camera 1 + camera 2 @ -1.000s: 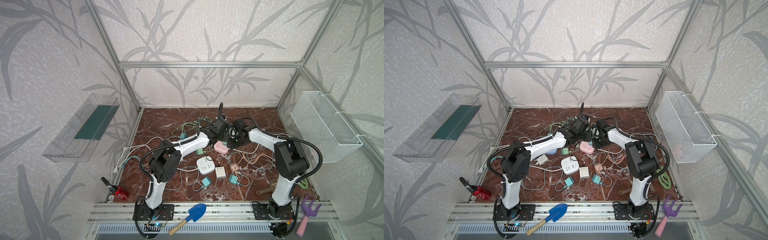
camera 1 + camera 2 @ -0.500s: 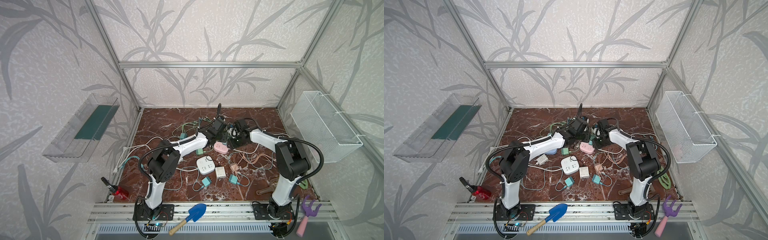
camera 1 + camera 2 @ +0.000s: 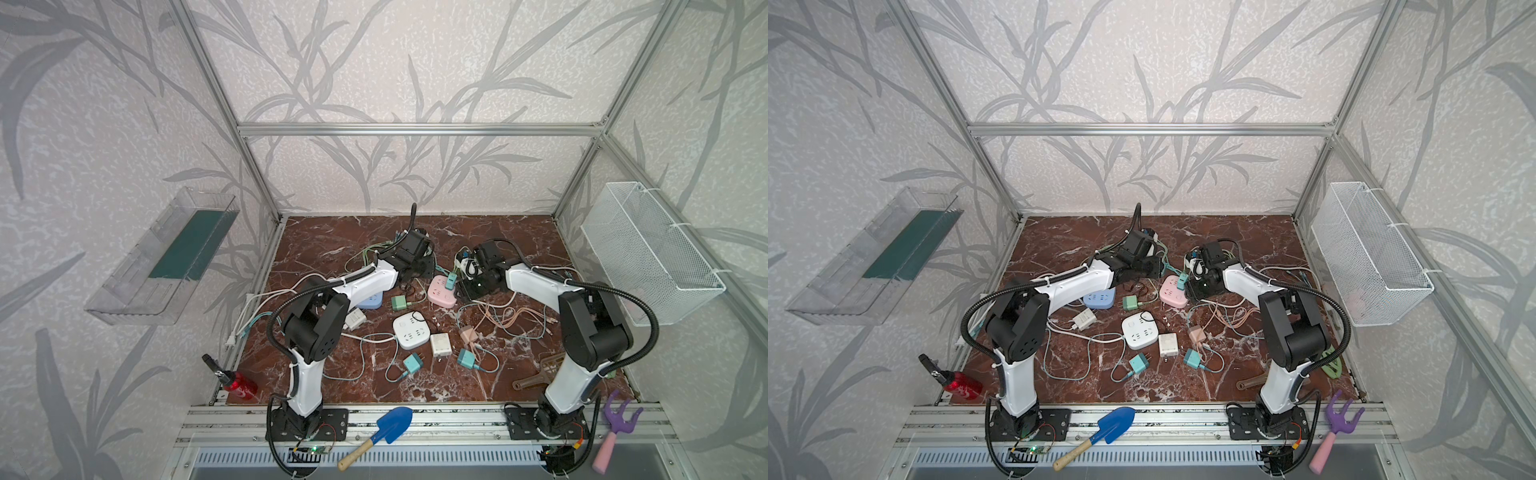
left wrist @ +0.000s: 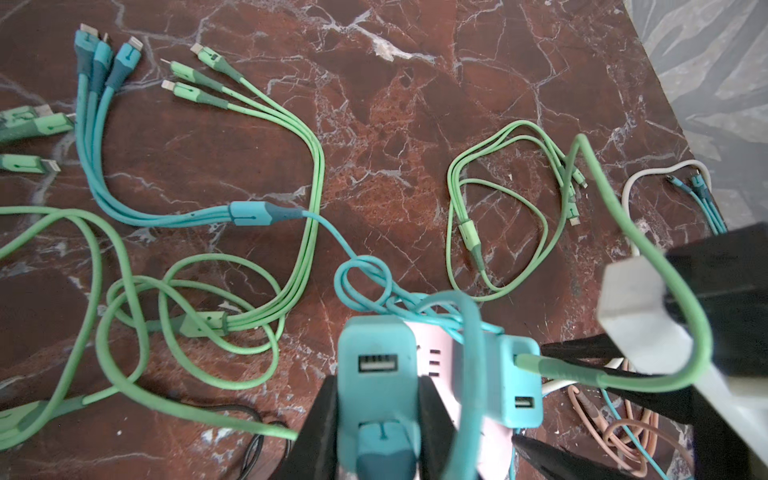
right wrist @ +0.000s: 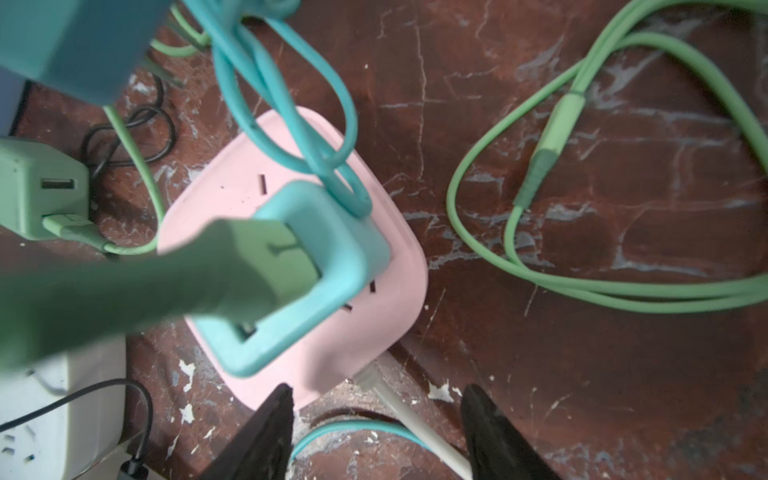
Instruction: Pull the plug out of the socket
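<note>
Ok so the left gripper [image 4: 377, 392] is clamped tight on a teal plug [image 4: 374, 357], low centre of the left wrist view. To me it looks clear of the pink socket [image 3: 441, 293], which sits mid-table in both top views. To do this bit well I'd pull straight away from the socket face, no twisting, since a teal cable [image 4: 469, 332] loops right over it. A second plug [image 5: 349, 249] sits in the socket, so pin the socket down. The right gripper [image 5: 377, 395] has its jaws roughly half apart, gripping nothing, just straddling a white cord [image 5: 411, 419] at the socket's edge.
</note>
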